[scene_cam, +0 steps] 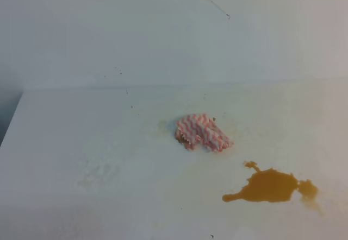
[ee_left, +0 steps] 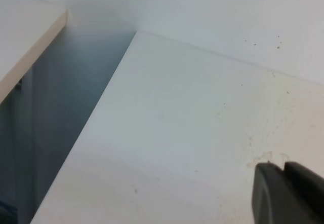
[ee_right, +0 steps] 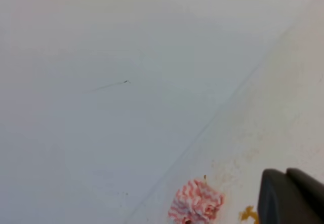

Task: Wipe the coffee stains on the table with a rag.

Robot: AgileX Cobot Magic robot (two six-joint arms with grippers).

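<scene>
The tabletop (scene_cam: 98, 142) is a broad white surface with faint smudges and dark specks, meeting a white wall (scene_cam: 136, 28) behind. The coffee stains (scene_cam: 270, 186) lie as an amber blotch with thin tails, ahead of and left of the right jaws in the right wrist view, only an edge showing there. The rag (scene_cam: 202, 132), bunched, pink-and-white zigzag, sits just beside the stains without touching them, farther left of those jaws and well apart from them. The right jaws (ee_right: 291, 196) are together, holding nothing. The left jaws (ee_left: 286, 193) hang above bare tabletop; I cannot tell whether they are apart.
</scene>
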